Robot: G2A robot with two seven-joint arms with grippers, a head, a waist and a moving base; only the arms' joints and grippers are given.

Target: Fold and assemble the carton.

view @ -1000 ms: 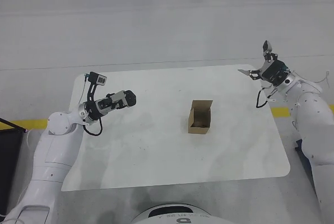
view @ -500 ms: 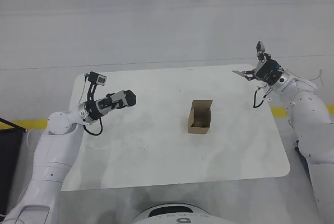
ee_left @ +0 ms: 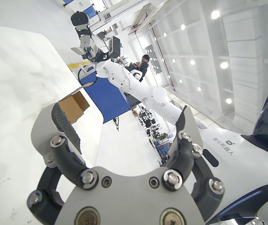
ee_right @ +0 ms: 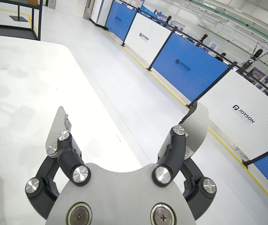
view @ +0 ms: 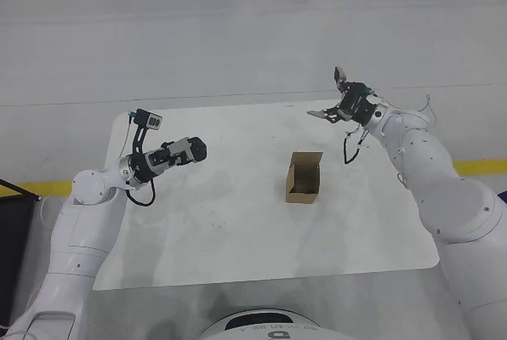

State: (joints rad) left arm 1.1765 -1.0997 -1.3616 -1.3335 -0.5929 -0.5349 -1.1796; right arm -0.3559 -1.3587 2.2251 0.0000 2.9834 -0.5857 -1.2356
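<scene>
Right gripper (ee_right: 128, 108): jaws spread wide, nothing held; placed at the far edge of the white table (view: 236, 229), right of centre.
Left gripper (ee_left: 121, 111): jaws spread wide, nothing held; placed over the table's left part.
Carton (view: 304, 178): brown cardboard, set right of centre, well apart from both grippers. Opening turned upward, no contents seen; long axis laid near to far, one flap raised at the far end.

My top camera looks down on the whole table (view: 236, 238). The left wrist camera faces right, low over it; the right wrist camera faces left along its far edge. All three share the carton (view: 304, 178).
</scene>
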